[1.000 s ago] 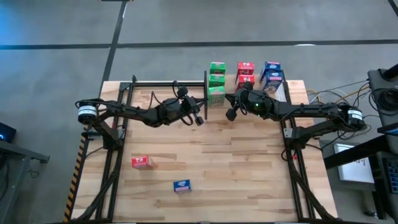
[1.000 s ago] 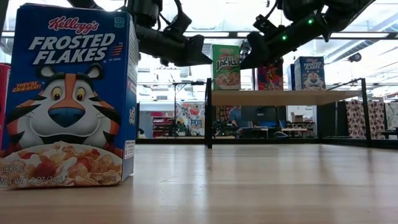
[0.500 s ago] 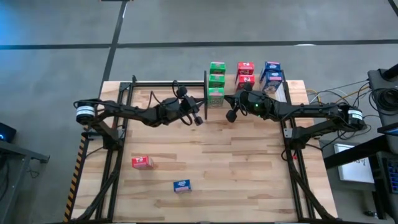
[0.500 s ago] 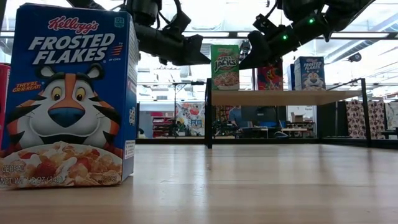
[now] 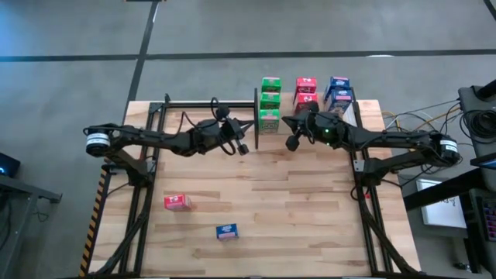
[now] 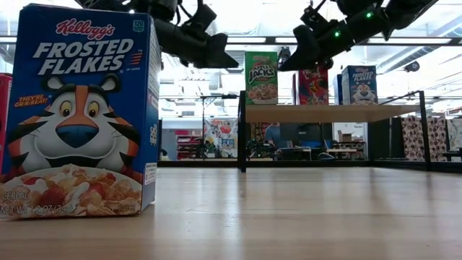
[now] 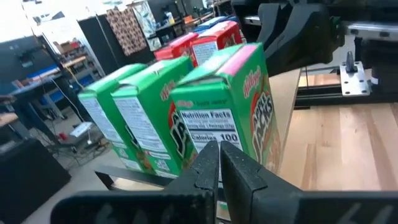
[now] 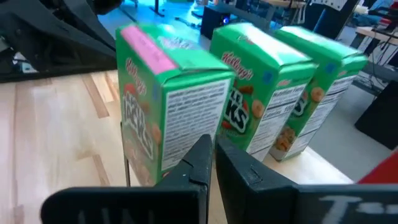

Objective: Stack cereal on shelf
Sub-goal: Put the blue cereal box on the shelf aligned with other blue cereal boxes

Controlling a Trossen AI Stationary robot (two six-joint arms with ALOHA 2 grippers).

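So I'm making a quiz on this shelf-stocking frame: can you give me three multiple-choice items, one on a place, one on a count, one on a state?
1. Where is the loose blue cereal box?
A. On the tabletop near the front edge
B. On the shelf
C. In the right gripper

2. How many green boxes stand on the shelf?
A. One
B. Three
C. Five

3. How do the left gripper's jaws stand?
A. Wide open
B. Shut on a red box
C. Shut, holding nothing

Answers:
1 A: the high view shows the blue cereal box lying on the tabletop, near the loose red box, far from the shelf.
2 B: the green boxes form a row of three.
3 C: the left gripper has its jaws together with nothing between them, just short of the nearest green box.
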